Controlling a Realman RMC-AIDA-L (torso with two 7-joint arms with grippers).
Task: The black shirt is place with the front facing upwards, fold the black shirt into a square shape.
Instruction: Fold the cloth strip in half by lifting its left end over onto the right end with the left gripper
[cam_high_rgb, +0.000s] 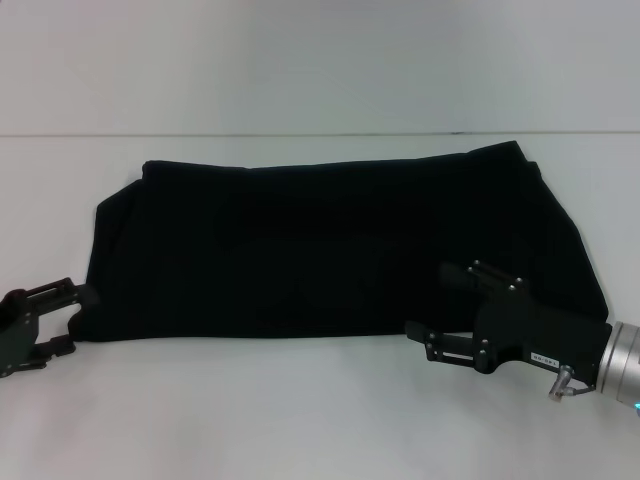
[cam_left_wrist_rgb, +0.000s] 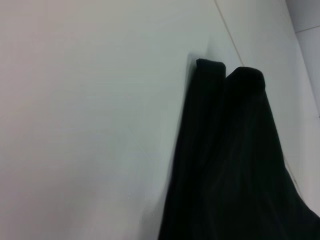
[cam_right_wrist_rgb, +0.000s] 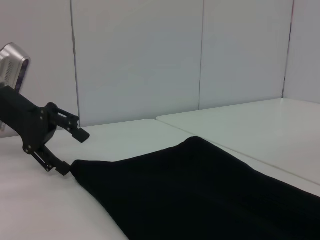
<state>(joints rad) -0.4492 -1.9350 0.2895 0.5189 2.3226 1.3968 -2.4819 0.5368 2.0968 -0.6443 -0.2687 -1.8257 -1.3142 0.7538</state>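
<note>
The black shirt (cam_high_rgb: 330, 245) lies on the white table (cam_high_rgb: 300, 410) as a wide folded band. No lettering or blue mark shows on the shirt. My left gripper (cam_high_rgb: 68, 318) is open at the shirt's near left corner; in the right wrist view this gripper (cam_right_wrist_rgb: 74, 151) stands wide open with one finger at that corner. My right gripper (cam_high_rgb: 432, 303) is open at the shirt's near right edge, one finger over the cloth and the other at the hem. The left wrist view shows the shirt's folded end (cam_left_wrist_rgb: 235, 160) lying flat.
A table seam (cam_high_rgb: 300, 135) runs across behind the shirt. Bare white tabletop lies in front of the shirt between the two arms. White wall panels (cam_right_wrist_rgb: 140, 55) stand beyond the table.
</note>
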